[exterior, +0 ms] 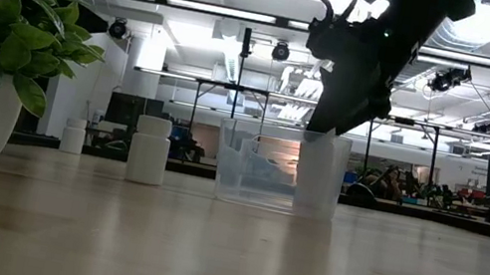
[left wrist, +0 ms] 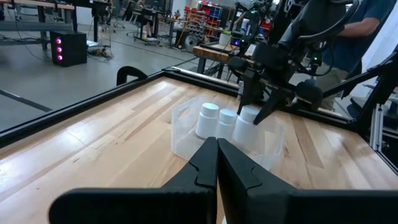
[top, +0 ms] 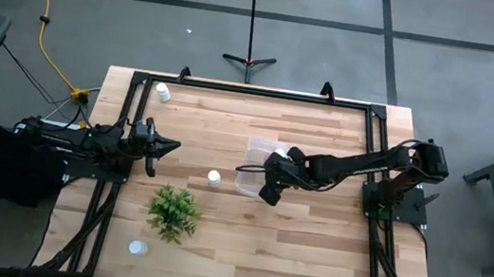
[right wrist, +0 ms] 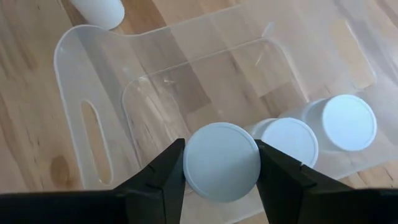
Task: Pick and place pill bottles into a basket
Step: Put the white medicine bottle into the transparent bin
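Right wrist view: right gripper (right wrist: 221,163) clamps a pill bottle (right wrist: 222,160) over the basket (right wrist: 87,124); two bottles just beyond fingers, release could topple them. Left gripper (left wrist: 216,163) closed, empty.

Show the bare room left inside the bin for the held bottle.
Free: bin floor toward its slotted end wall. Crowded: two bottles stand at the other end, beside the bottle in the right gripper.

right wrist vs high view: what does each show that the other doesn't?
Right wrist only: the right gripper shut on a pill bottle over the clear bin, two bottles already inside.

High only: the left gripper waiting at the table's left, the plant, and loose bottles.

Both: bin and nearest loose bottle.
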Robot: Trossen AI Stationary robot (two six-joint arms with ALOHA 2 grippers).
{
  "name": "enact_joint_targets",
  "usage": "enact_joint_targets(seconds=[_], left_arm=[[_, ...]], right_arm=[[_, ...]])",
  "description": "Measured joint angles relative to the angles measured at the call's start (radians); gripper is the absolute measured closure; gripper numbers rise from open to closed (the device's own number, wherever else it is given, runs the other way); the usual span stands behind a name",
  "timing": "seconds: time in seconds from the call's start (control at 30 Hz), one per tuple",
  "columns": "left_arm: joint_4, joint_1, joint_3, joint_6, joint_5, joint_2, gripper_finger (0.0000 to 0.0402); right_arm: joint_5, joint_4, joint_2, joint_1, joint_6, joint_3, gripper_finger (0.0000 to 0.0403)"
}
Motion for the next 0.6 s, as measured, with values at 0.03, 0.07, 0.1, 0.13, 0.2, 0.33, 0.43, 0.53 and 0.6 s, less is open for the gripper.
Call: enact_joint_targets(seconds=[0.03, 0.07, 0.1, 0.13, 0.2, 0.33, 0.43, 0.53, 0.6], left_arm=[[0.000, 0.000, 0.000, 0.000, 0.000, 0.000, 0.0355], [0.000, 0.000, 0.000, 0.000, 0.000, 0.000, 0.0355], [0.000, 0.000, 0.000, 0.000, 0.000, 0.000, 0.0355], [0.000, 0.000, 0.000, 0.000, 0.000, 0.000, 0.0355], [0.000, 0.000, 0.000, 0.000, 0.000, 0.000, 0.0355], [0.000, 0.000, 0.000, 0.000, 0.000, 0.000, 0.0355], [0.000, 0.000, 0.000, 0.000, 0.000, 0.000, 0.0355], [0.000, 0.000, 0.000, 0.003, 0.000, 0.000, 0.0355], [0.000, 0.000, 0.000, 0.005, 0.000, 0.000, 0.0355]], right_arm=[[0.001, 0.000, 0.000, 0.000, 0.000, 0.000, 0.0251], [0.000, 0.001, 0.000, 0.000, 0.000, 0.000, 0.0253], [-0.003, 0.003, 0.000, 0.000, 0.001, 0.000, 0.0253], [-0.013, 0.009, 0.000, 0.000, 0.001, -0.002, 0.0253], [-0.023, 0.043, 0.000, 0.001, 0.011, -0.020, 0.0253], [-0.005, 0.060, 0.000, 0.019, 0.041, -0.049, 0.0251], [0.002, 0.062, 0.000, 0.030, 0.052, -0.052, 0.0253], [0.002, 0.062, 0.000, 0.037, 0.053, -0.052, 0.0253], [0.008, 0.062, 0.000, 0.039, 0.053, -0.052, 0.0252]])
